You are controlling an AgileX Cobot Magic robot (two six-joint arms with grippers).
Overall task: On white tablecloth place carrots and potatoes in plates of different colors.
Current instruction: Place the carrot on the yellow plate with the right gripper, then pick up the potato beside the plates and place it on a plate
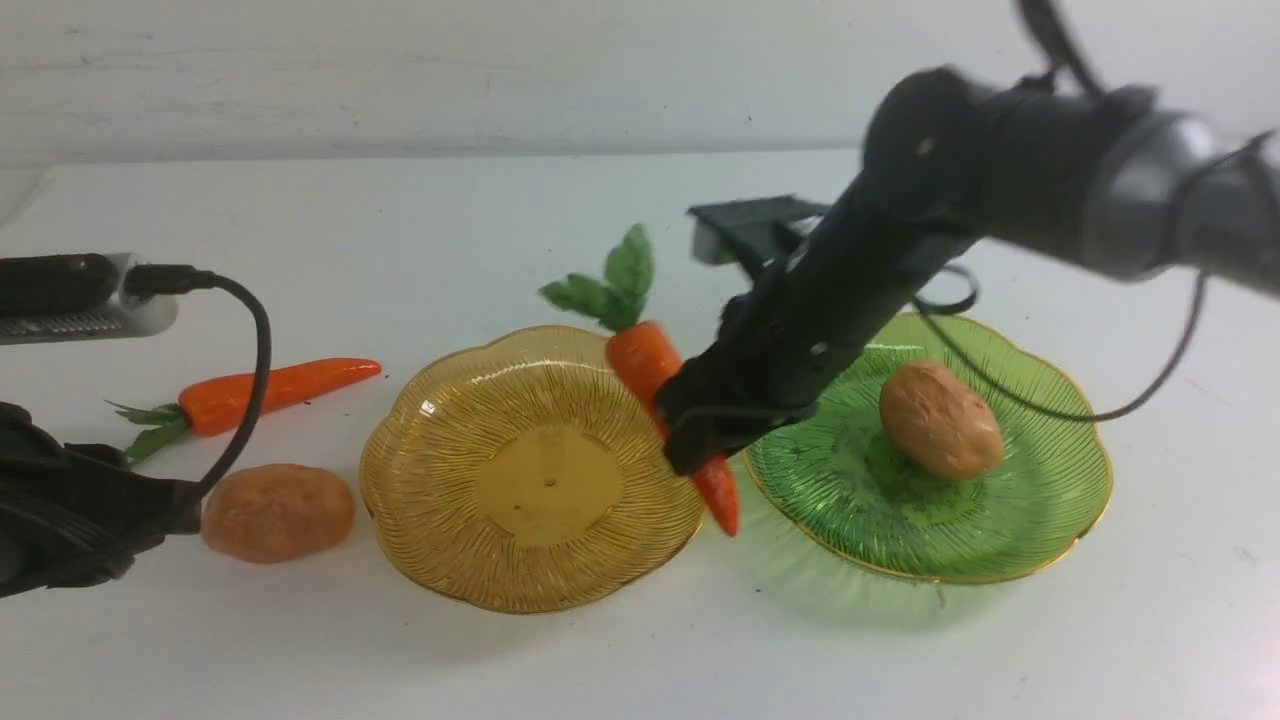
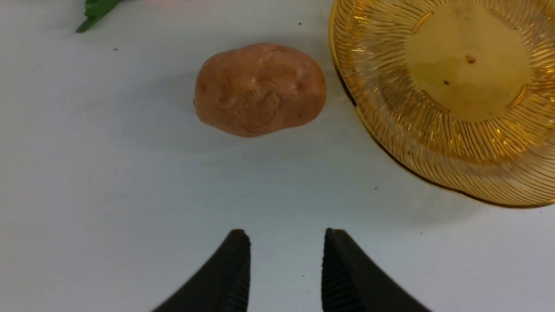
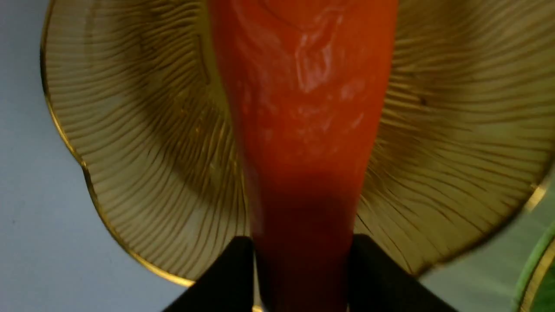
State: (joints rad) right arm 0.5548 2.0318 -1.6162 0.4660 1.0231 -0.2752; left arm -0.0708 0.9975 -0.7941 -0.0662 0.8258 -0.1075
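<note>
White tablecloth (image 1: 640, 230) over the whole table, plain pale wall behind, nothing fancy. So the right gripper (image 1: 697, 440) has a glossy orange toy carrot with a green leafy top (image 1: 645, 360) pinched toward its thin end. The jaws are closed snug on both sides of it. The carrot hangs tilted, leaves up and tip down, over the edge of the translucent ribbed amber-yellow plate (image 1: 530, 480), on the side facing the other plate. That amber plate is empty. The matching green ribbed plate (image 1: 1040, 480) already has a light brown egg-shaped toy potato (image 1: 940, 420) in it.

My read: we're mid carrot delivery and amber is the carrot plate. Next it needs to slide further over the amber middle, come down a bit, then let go.

The left gripper (image 2: 286, 260) sits low, jaws partly apart with nothing between them. It's lined up on the second tan-orange toy potato (image 2: 260, 89), which lies on the cloth just beside the amber plate. That potato belongs on green, way across, so I'd guess it waits for the right arm to clear. The other orange toy carrot (image 1: 280, 390) lies on the cloth behind it, untouched.
</note>
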